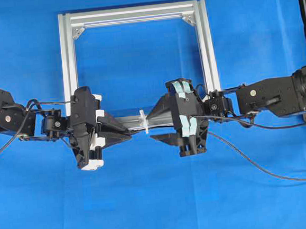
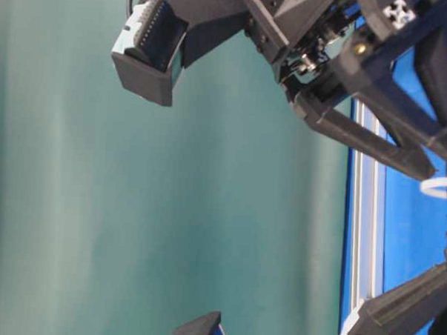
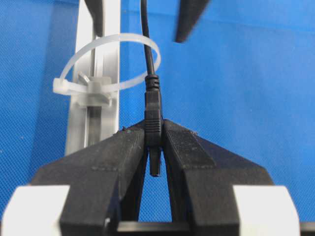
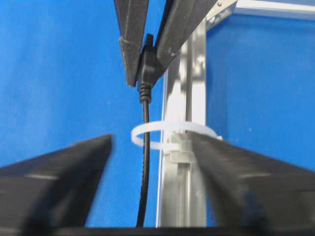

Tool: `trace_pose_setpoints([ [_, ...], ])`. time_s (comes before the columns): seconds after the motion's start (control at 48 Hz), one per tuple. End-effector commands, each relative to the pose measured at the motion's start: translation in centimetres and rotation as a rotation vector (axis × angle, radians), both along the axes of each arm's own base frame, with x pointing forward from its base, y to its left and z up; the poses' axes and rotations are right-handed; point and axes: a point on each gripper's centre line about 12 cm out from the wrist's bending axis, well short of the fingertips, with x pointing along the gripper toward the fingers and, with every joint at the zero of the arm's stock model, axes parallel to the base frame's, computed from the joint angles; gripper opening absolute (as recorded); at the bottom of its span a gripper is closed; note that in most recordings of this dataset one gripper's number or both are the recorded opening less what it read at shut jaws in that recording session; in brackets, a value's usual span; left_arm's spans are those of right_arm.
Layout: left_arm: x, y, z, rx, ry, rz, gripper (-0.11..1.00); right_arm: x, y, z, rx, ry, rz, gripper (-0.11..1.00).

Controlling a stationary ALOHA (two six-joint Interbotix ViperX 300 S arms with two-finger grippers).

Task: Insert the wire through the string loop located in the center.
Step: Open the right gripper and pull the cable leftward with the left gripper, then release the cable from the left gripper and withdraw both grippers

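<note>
Handover step: your left gripper clamps the wire plug just past the string loop, cable threaded through; right gripper fingers apart—next, draw slack through.

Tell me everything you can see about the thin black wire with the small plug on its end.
The thin black wire is a slim, flexible-looking cable ending in a small dark moulded plug with a ribbed strain relief. It passes through the translucent white string loop fixed to the silver aluminium frame. The left gripper is shut on the plug, whose tip pokes out behind the fingertips. The right gripper stands open on either side of the cable, not touching it.
</note>
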Motion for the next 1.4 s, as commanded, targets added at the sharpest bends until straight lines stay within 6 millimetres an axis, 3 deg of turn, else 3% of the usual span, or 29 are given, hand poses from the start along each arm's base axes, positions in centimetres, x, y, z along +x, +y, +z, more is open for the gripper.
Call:
trace_pose_setpoints([
  [0.0,0.4,-0.1,0.8,-0.001,-0.029,-0.005,0.08,0.3,0.5,0.9,0.001,-0.028,0.012,0.71],
  [0.083,0.4,-0.1,0.9,-0.001,-0.031,-0.006,0.08,0.2,0.6,0.9,0.002,-0.028,0.016,0.9],
  [0.125,0.4,-0.1,0.9,-0.003,-0.031,-0.004,0.08,0.2,0.7,0.9,0.003,-0.027,0.017,0.94],
  [0.375,-1.2,-0.3,0.9,-0.002,-0.017,-0.014,0.08,0.0,1.1,1.0,0.003,-0.029,0.027,0.92],
  [0.979,-12.5,1.1,1.6,-0.01,0.026,-0.03,0.08,-0.9,1.2,1.4,0.003,-0.032,0.032,0.92],
  [1.375,-13.7,1.2,1.3,-0.009,0.135,-0.035,0.08,-1.0,1.2,1.6,0.002,-0.04,0.035,0.92],
])
